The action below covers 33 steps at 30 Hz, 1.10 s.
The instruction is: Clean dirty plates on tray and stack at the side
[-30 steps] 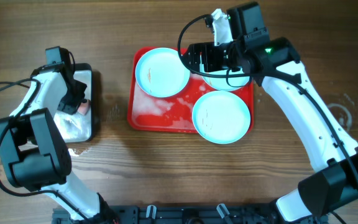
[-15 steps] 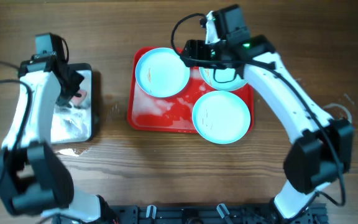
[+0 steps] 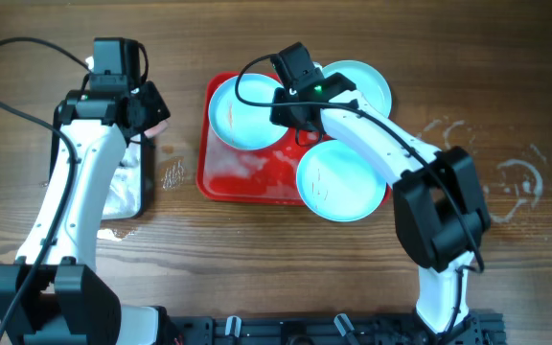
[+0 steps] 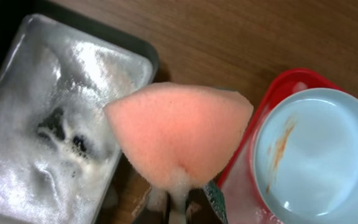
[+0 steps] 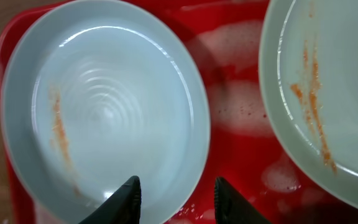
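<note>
**Three plates, one tray, a sponge in the left gripper**

Starting at the left, I count one silver metal pan (image 4: 86,43), rectangular and coated in grey-white foam. Above its right edge my left gripper (image 3: 145,107) is clamped on one pink sponge (image 4: 179,134), a soft porous wedge with suds dripping where the fingers pinch it.

Next comes the single red tray (image 3: 204,158), glossy plastic with rounded corners, a low rim and white suds on its floor. Three round, shallow, pale blue plates sit on it. The left plate (image 3: 247,113) lies at the far left and carries an orange streak. The front plate (image 3: 341,180) overhangs the tray's near rim. The far-right plate (image 3: 357,86) also shows orange streaks and pokes past the tray's back edge.

My right gripper (image 5: 178,196) hangs over the left plate with its jaws apart. One finger is above the plate's bowl and the other above the wet tray. The plate's smooth rim lies between them, and I see no contact.
</note>
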### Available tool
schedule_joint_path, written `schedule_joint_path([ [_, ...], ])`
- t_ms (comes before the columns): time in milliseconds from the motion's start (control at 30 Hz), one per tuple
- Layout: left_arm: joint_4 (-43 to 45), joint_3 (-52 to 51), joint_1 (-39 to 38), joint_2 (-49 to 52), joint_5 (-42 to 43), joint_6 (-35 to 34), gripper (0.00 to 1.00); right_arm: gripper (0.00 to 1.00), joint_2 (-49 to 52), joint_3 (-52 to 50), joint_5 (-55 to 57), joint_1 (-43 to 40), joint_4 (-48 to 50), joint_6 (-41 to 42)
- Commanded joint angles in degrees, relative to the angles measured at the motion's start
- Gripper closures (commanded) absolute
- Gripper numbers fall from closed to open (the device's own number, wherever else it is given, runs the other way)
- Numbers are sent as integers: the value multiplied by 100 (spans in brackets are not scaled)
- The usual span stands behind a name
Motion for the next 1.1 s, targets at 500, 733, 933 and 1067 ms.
schedule_joint_path([
  [500,1088,61,-778,352,142,898,96,87,804,94,31,-7,380,568],
  [733,1097,61,-822,527,195,898,96,96,804,94,-699,-7,-258,511],
  [933,1176,46,-903,658,448,654,96,96,804,94,-887,-7,-629,487],
  [1067,1307,44,-1078,1060,575,511,96,96,804,94,-951,-7,-597,363],
])
